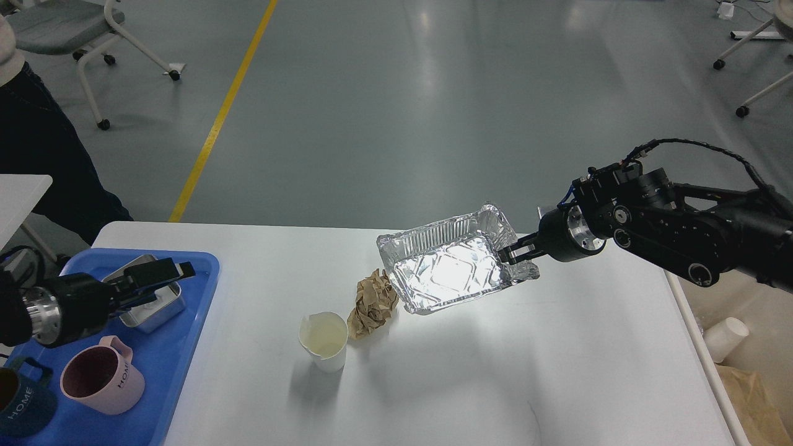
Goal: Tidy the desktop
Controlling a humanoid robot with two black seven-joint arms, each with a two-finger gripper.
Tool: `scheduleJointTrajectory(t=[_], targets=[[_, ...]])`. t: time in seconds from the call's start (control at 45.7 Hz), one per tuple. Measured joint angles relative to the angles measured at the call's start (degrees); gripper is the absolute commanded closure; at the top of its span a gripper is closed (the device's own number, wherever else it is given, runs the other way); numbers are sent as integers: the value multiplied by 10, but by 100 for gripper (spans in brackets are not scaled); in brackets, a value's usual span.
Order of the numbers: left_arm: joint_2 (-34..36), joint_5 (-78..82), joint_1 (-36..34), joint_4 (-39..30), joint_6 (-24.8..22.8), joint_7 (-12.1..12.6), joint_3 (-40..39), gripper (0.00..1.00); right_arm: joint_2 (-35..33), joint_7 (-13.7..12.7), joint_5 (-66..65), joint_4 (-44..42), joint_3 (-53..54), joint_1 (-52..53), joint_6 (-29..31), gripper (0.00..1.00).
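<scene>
Head view: the desktop [471,371] filled the lower centre of the frame, white and slightly glossy, its far edge running from the left rounded corner toward the right arm.

Right gripper [513,253] came in from the right, over the far right part of the desk. Its 2 fingers were clenched on the right rim of a foil container [449,272]. The container was tilted, open side facing the camera, and appeared raised off the desk; contact at its near corner could not be confirmed.

Crumpled brown paper [373,303] lay on the desk just beside the container's near left corner. A white paper cup [324,339] stood upright just near-left of the paper, touching it or almost; which, I could not tell.

A blue tray [192,297] sat at the desk's left edge, overhanging the near left. On it: a metal tin [155,310] at the far end, a pink mug [102,375] marked HOME nearer, and a dark blue mug [25,406] at the frame's corner.

Left gripper [158,275] hovered over the tin, fingers pointing right. Seen dark and side-on; released or clenched, I could not tell.

Off the desk's right edge, a beige bin [737,371] held 1 white cup [726,339] and brown paper.
</scene>
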Motion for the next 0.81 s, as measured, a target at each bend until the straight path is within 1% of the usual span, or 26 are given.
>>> scheduleJointTrajectory(t=[0.241, 0.46, 0.547, 0.613, 0.657, 0.81], targets=[[-122, 32, -47, 83, -11, -3, 71, 5, 2, 0, 0, 0, 1, 0, 0, 100], [-186, 32, -63, 91, -10, 0, 100, 7, 0, 0, 0, 0, 1, 0, -1, 100], [-210, 36, -63, 93, -9, 2, 104, 13, 0, 0, 0, 0, 1, 0, -1, 100], [-221, 51, -63, 100, -6, 3, 115, 19, -1, 0, 0, 0, 1, 0, -1, 100], [-228, 65, -62, 107, -4, 4, 124, 26, -1, 0, 0, 0, 1, 0, -1, 100], [-242, 79, -57, 120, -3, 7, 134, 34, 0, 0, 0, 0, 1, 0, -1, 100]])
